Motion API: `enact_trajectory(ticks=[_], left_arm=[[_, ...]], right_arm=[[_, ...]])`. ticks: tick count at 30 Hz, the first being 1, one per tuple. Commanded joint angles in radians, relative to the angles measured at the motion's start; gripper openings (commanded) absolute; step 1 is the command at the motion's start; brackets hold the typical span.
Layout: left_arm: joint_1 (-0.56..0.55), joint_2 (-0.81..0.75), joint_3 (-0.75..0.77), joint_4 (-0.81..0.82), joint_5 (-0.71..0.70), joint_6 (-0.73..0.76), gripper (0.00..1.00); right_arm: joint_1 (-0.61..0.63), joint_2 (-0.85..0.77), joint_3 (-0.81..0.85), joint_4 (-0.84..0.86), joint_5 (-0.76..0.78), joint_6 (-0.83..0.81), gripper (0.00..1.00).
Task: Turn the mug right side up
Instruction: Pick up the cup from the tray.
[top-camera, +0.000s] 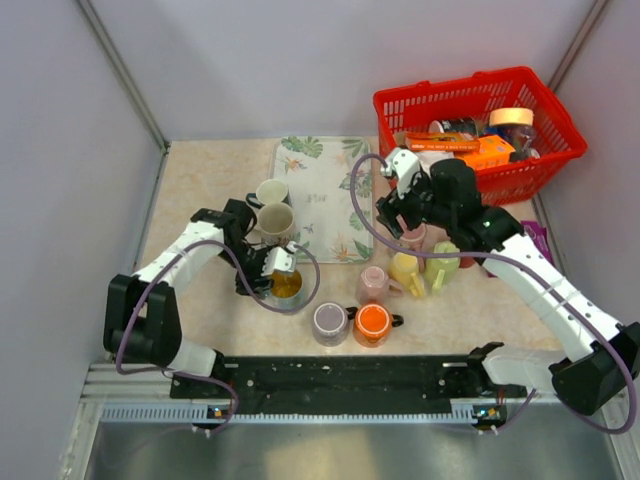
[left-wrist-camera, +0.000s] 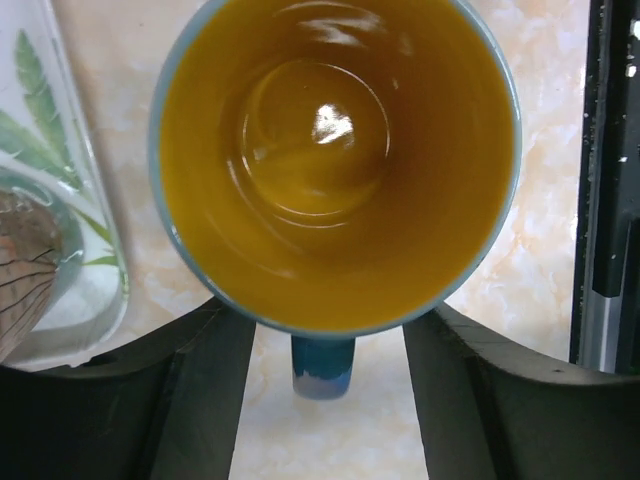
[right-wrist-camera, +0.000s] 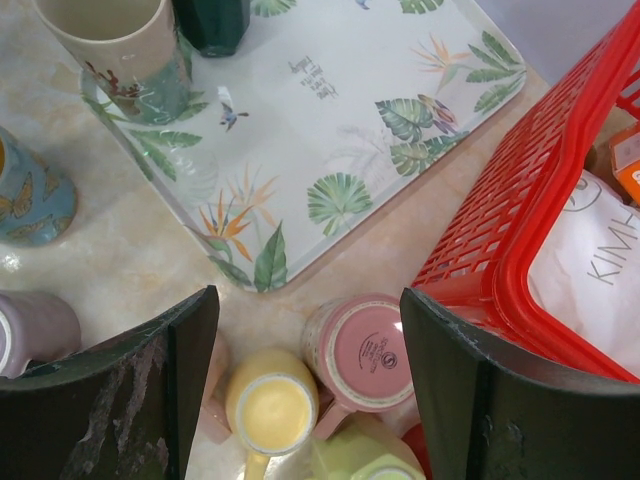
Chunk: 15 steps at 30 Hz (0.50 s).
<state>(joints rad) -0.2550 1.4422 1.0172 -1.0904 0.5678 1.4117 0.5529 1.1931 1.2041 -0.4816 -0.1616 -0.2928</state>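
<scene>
— Left of the tray (top-camera: 325, 195), toward the near side of the tabletop (top-camera: 200, 180), stands the mug (left-wrist-camera: 340, 160), mouth up, its long axis vertical and its yellow inside open to view.
— So it looks righted?
— I judge so. It sits on its base, and nothing of the turn seems left for this one.
— Which way does it lie from the left end effector (left-wrist-camera: 326, 325)?
— Straight below, just beyond the fingertips. The jaws stand apart. The handle (left-wrist-camera: 322, 368) lies in the gap with bare tabletop on either side, so nothing is clamped. Whether the tips touch the rim I cannot tell.
— And the next move?
— Probably a grip on the mug, as the jaws are already closing.
— The right end effector (right-wrist-camera: 308, 310)?
— Wide open, holding nothing, well apart to the right. It hangs over a pink mug (right-wrist-camera: 362, 352) that stands base up beside the basket (right-wrist-camera: 520, 220). The left arm is far nearer.
</scene>
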Motion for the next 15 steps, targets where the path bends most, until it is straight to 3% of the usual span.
enact_trajectory(ticks=[1,6,12,15], left_arm=[[0.000,0.015,-0.002,-0.006,0.064,0.052,0.63],[0.000,0.009,-0.049,0.030,0.069,0.030,0.54],[0.000,0.003,-0.071,0.066,0.035,-0.008,0.23],[0.002,-0.022,-0.066,0.069,0.040,-0.034,0.12]], right_arm=[[-0.021,-0.038,0.000,0.005,-0.015,0.011,0.73],[-0.030,-0.032,0.005,0.003,-0.016,0.009,0.73],[-0.033,-0.018,0.011,0.005,-0.029,0.011,0.73],[-0.033,-0.012,0.011,0.009,-0.027,0.007,0.73]])
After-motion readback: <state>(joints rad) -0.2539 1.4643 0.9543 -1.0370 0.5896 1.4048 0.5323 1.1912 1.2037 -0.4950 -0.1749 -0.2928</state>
